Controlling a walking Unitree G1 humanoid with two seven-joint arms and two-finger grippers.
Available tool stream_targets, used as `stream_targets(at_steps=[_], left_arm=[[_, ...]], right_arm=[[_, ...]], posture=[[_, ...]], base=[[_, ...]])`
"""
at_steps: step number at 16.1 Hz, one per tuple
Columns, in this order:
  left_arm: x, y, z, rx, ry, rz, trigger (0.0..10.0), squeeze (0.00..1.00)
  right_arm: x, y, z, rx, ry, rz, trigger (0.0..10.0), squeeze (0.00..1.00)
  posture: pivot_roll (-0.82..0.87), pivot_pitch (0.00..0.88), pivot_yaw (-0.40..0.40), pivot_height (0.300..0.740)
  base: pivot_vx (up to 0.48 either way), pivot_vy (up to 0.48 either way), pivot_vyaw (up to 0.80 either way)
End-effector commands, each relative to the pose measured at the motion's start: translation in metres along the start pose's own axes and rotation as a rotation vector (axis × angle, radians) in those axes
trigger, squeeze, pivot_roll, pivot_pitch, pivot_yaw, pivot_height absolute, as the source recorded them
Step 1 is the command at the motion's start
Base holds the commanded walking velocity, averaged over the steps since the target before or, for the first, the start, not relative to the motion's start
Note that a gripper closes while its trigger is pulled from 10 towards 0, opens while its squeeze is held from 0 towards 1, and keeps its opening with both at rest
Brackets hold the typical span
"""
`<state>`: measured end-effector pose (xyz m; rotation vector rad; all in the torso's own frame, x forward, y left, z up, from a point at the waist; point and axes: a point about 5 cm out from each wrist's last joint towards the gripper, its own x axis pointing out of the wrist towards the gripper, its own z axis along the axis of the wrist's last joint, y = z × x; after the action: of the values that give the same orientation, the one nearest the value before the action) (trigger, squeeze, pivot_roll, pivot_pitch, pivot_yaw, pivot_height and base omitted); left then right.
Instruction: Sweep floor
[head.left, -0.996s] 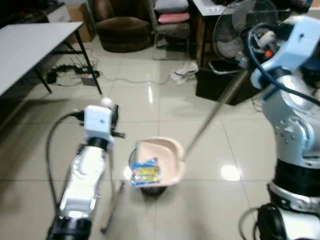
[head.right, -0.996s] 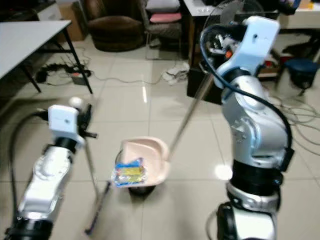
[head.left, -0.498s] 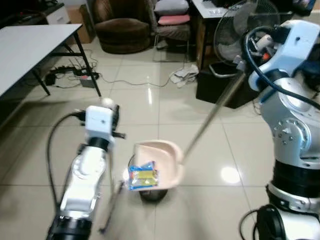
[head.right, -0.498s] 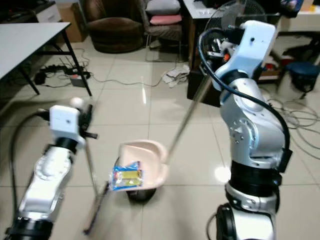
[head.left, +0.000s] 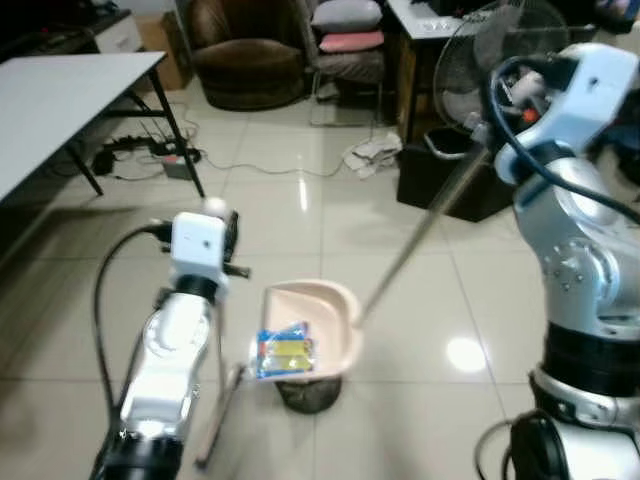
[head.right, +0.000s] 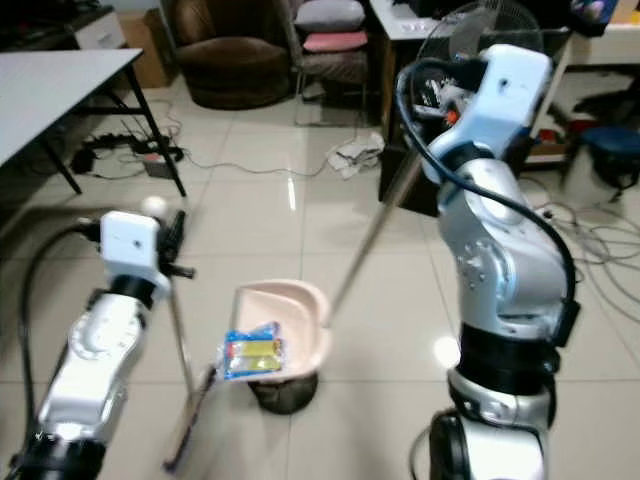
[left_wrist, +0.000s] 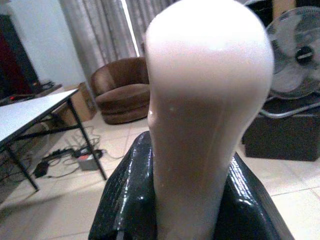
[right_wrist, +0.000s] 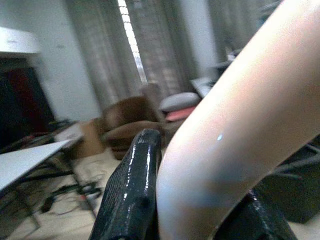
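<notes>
Head stereo pair looking down, wrist cameras close along handles

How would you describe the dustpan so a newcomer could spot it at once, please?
Look at the tiled floor between the two silver arms. The dustpan sits there, over a dark bin: a pale pink scoop on a long slanted handle, with a blue and yellow packet on it.

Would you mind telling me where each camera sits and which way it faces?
Left and right eye views: head, looking down at both arms, the dustpan holding a wrapper, and the broom.
Left wrist view: along the left gripper, clamped on the broom handle; armchair beyond.
Right wrist view: along the right gripper, gripping the dustpan handle.
All share the armchair.
</notes>
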<state>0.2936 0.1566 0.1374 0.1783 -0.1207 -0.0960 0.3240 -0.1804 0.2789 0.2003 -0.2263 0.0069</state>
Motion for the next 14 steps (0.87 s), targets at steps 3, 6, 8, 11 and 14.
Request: stream_targets(at_steps=[3, 6, 8, 11, 14], left_arm=[[0.003, 0.008, 0.009, 0.018, -0.041, 0.015, 10.0, 0.00], [0.001, 0.011, 0.008, 0.016, -0.037, 0.026, 10.0, 0.00], [0.000, 0.014, 0.004, 0.037, -0.025, 0.036, 10.0, 0.00], [-0.004, 0.018, 0.001, 0.036, -0.017, 0.043, 10.0, 0.00], [-0.007, 0.022, -0.002, 0.041, -0.008, 0.054, 10.0, 0.00]], right_arm=[[0.000, 0.008, 0.012, 0.025, -0.073, 0.022, 10.0, 0.00], [-0.001, 0.007, 0.010, 0.028, -0.071, 0.021, 10.0, 0.00], [-0.001, 0.007, 0.009, 0.028, -0.069, 0.019, 10.0, 0.00], [-0.001, 0.009, 0.009, 0.022, -0.079, 0.031, 10.0, 0.00], [0.000, 0.008, 0.009, 0.003, -0.087, 0.026, 10.0, 0.00]], posture=[[-0.07, 0.000, 0.072, 0.740], [-0.07, 0.000, 0.073, 0.740], [-0.07, 0.000, 0.073, 0.740], [-0.06, 0.000, 0.072, 0.740], [-0.06, 0.000, 0.065, 0.740]], base=[[0.358, 0.000, 0.00], [0.119, 0.000, 0.00], [0.000, 0.000, 0.00], [0.000, 0.000, 0.00], [0.000, 0.000, 0.00]])
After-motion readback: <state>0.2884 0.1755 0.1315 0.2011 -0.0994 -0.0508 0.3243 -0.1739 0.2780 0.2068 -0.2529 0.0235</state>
